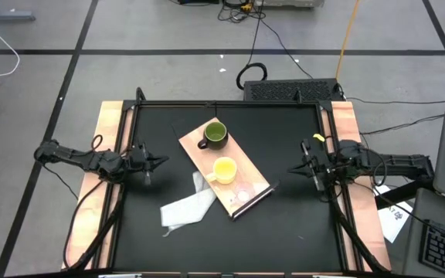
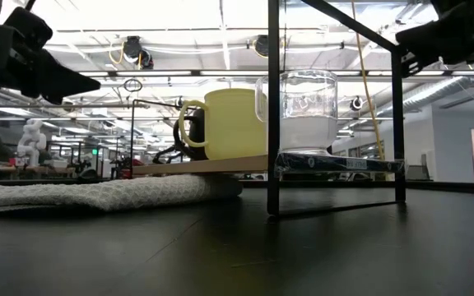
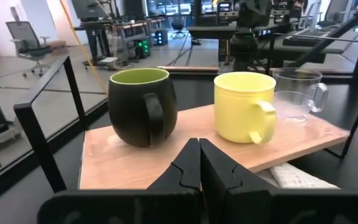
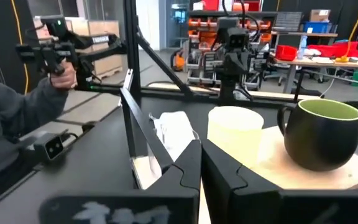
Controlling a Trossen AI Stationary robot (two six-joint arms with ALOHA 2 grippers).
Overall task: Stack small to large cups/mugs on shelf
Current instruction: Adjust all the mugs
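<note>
Right now all three vessels stand in a row on the shelf (image 1: 224,166), which lies slantwise mid-table: green mug (image 1: 215,134), yellow mug (image 1: 224,170), then clear cup (image 1: 242,191) nearest the dark edge strip. To nest them well, I judge I should lift the clear cup first, gripping its rim squarely and lowering it straight into the yellow mug. My left gripper (image 1: 161,161) and right gripper (image 1: 293,168) hover at opposite sides, fingers pressed together, holding nothing.
</note>
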